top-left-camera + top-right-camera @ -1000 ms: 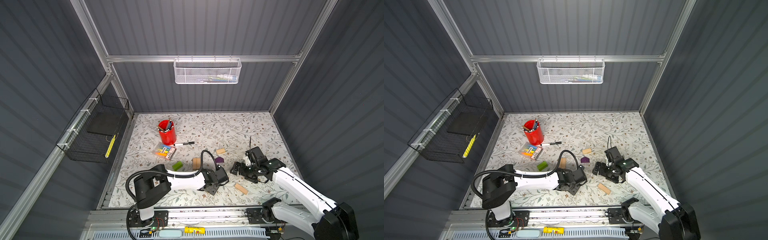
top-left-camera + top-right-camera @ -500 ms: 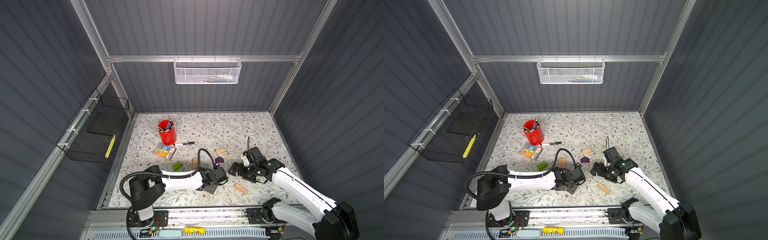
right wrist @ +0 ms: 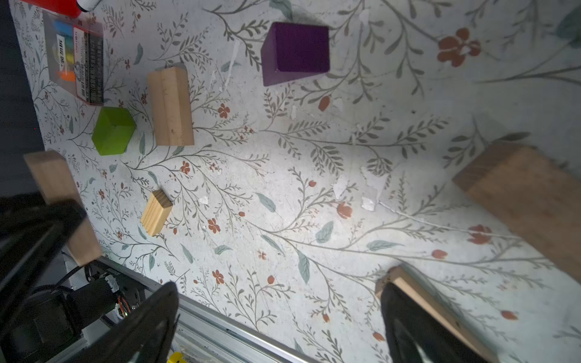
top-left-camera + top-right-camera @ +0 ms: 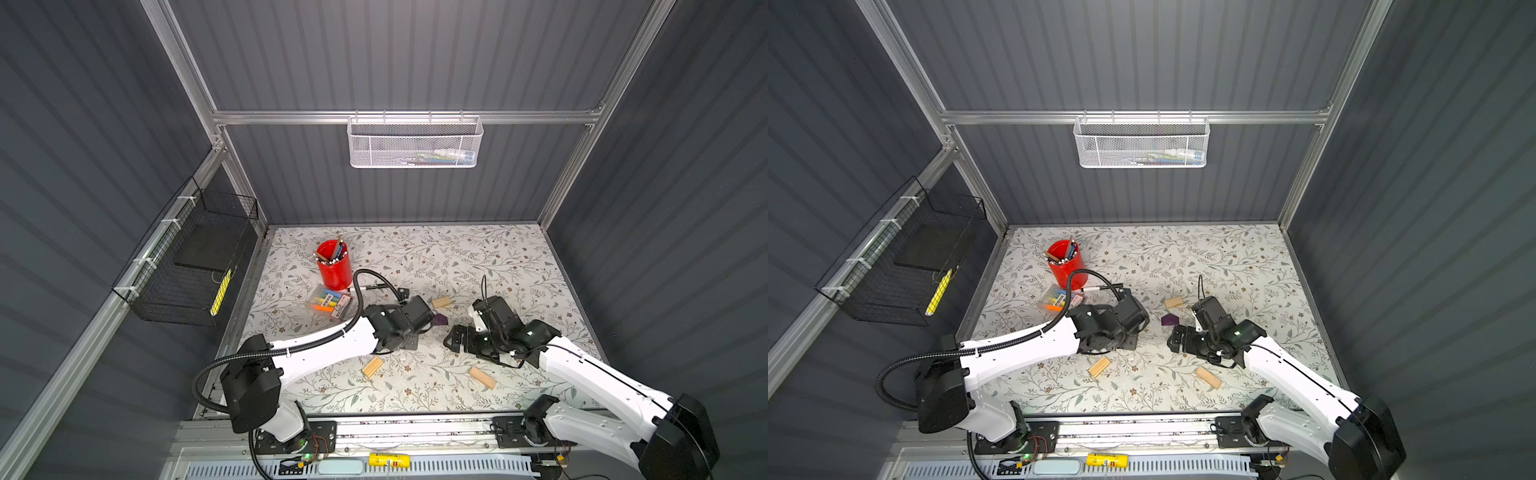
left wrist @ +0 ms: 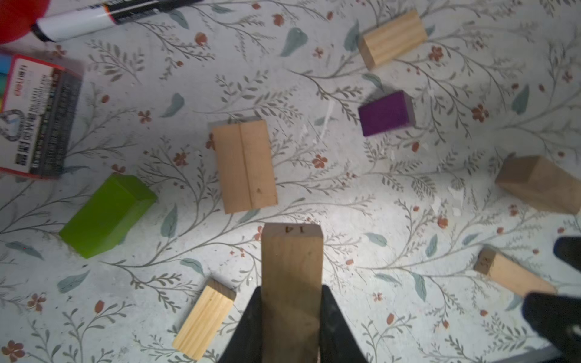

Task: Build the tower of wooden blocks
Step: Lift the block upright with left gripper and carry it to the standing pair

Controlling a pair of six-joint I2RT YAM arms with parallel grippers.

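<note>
The left gripper (image 5: 290,297) is clamped on a pale wood brick (image 5: 292,261) — nothing is stacked yet.
The brick juts straight out past the fingers. Its stamped end faces the grooved brick (image 5: 243,166), which lies flat just ahead, long axes nearly in line. The right gripper (image 3: 278,289) gapes wide and empty, a thin brick (image 3: 418,292) beside one finger.

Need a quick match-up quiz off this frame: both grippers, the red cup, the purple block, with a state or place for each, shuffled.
Things:
1. left gripper
2. right gripper
3. red cup
4. purple block

States:
A. wide open
B. lies loose on the table
C. shut on a pale wood block
D. stands upright, holding pens

Pairs: 1-C, 2-A, 3-D, 4-B
</note>
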